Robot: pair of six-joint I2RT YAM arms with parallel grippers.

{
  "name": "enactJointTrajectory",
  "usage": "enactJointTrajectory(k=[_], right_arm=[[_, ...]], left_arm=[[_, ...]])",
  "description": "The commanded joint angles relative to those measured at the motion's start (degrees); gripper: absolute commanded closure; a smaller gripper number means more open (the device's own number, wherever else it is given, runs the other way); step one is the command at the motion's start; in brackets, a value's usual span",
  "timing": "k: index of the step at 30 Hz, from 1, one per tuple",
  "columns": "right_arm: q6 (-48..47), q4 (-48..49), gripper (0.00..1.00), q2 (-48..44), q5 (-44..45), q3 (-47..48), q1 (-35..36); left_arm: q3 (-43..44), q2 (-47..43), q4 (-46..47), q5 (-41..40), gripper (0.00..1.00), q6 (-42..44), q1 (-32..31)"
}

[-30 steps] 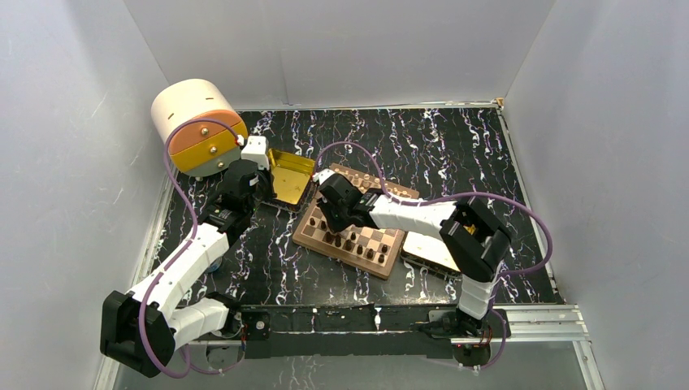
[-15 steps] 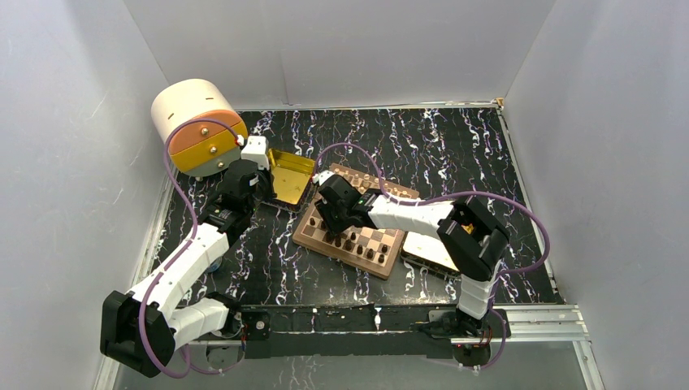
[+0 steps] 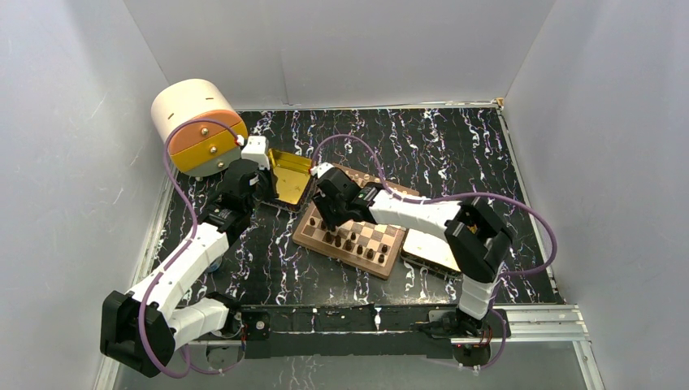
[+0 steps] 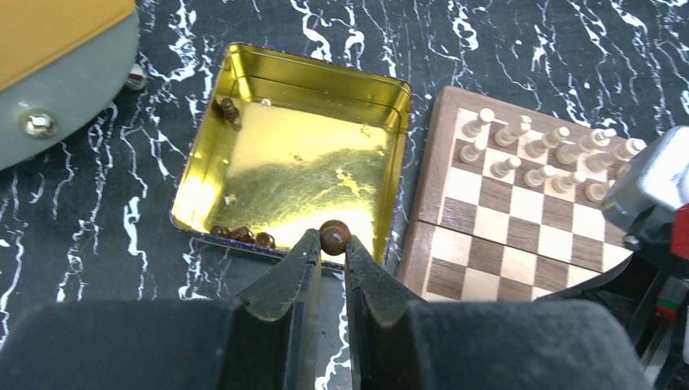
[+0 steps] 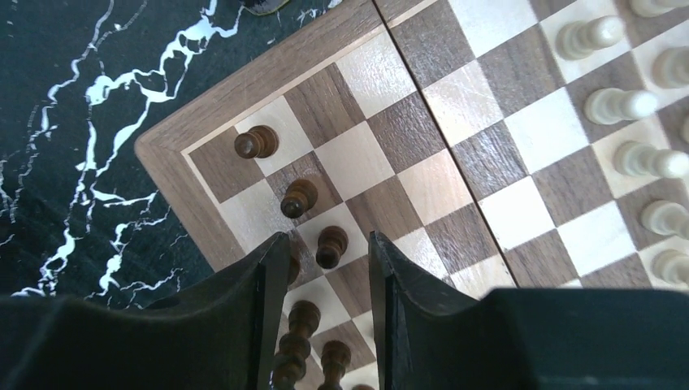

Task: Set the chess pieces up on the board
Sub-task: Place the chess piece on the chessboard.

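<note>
While left tool (image 4: 331, 246) pinches piece (image 4: 334, 235), board (image 4: 504, 248) nearby

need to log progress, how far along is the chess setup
Done: light pieces stand in two rows on the board; several dark pieces stand opposite. In hand: left gripper pinches a dark piece above the gold tin's edge; right gripper is open around a dark pawn on the board. Left: a few loose pieces in the tin.
</note>
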Motion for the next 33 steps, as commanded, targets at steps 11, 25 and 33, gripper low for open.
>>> enactJointTrajectory(k=[11,25,33], right_arm=[[-1.66,17.0,0.49,-25.11,-0.43,-9.17,0.03],[-22.91,36.95,0.42,-38.51,-3.1,-23.66,0.04],[-33.6,41.83,0.44,-38.48,-4.84,-24.54,-0.04]], left_arm=[[6.83,2.06,8.55,24.47,1.0,-28.89,-0.24],[5.75,5.1,21.8,42.76,1.0,-44.48,-0.29],[4.81,5.54,23.73,49.26,1.0,-45.37,-0.37]])
